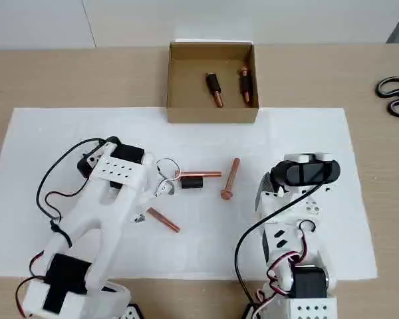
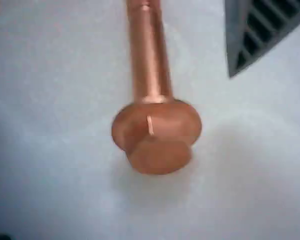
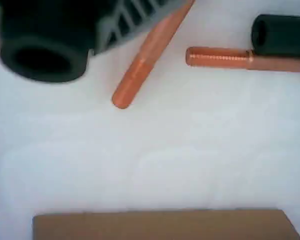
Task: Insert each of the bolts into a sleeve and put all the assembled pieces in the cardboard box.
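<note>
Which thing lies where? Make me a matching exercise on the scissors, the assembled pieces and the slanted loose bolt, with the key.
Things:
1. scissors
2. assembled pieces
3. slanted loose bolt

Places:
A. inside the cardboard box
B. on the white sheet
C. on the bare table, off the sheet

Pairs: 1-C, 2-A, 3-B

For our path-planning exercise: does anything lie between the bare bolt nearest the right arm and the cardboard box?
Nothing visible does. Only bare white paper lies between the bolt and the near wall of the cardboard box.
</note>
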{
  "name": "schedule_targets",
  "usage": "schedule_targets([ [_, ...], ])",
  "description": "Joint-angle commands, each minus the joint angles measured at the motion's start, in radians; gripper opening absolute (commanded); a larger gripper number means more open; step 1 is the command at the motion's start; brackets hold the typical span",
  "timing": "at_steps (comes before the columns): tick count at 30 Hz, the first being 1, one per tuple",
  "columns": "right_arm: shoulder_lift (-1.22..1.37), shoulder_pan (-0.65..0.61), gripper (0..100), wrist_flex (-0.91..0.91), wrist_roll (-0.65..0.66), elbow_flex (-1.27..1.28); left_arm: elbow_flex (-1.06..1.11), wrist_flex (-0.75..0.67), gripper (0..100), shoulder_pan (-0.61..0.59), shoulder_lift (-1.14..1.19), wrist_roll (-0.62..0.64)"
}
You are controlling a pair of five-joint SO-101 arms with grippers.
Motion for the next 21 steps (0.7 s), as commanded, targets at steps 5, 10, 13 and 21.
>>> schedule_targets([
  [5, -0.015, 0.012, 0.4, -0.015, 0.0, -0.009, -0.001, -0.009, 31, -0.003, -0.003, 0.008],
  [10, -0.015, 0.013, 0.4, -0.015, 0.0, -0.009, -0.001, -0.017, 31, -0.003, -0.003, 0.008],
  [13, -0.015, 0.013, 0.4, -0.015, 0.0, -0.011, 0.031, -0.049, 31, -0.003, -0.003, 0.008],
  [21, -0.015, 0.013, 0.4, -0.015, 0.0, -0.011, 0.102, -0.11, 28, -0.003, -0.005, 0.008],
])
